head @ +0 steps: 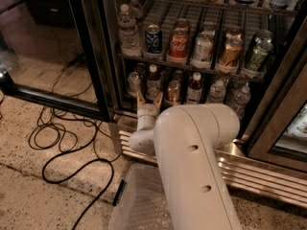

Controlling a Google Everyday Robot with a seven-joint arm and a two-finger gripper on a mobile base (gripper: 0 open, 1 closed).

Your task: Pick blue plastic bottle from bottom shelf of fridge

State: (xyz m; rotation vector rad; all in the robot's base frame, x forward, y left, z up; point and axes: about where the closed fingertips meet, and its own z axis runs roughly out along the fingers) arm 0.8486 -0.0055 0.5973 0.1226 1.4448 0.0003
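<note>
The small blue plastic bottle with the white screw cap (153, 82) is standing on the black wire bottom shelf (125, 105) of the tall glass-door fridge (94, 51), in a lane near the left end, directly under the rack of metal soda cans (178, 44). The pale two-finger gripper (149, 99) is sitting just in front of it, jaws spreading to either side. Black cables (62, 143) are lying on the floor to the left, and the stainless louvred grille (268, 176) is running below the shelf.
</note>
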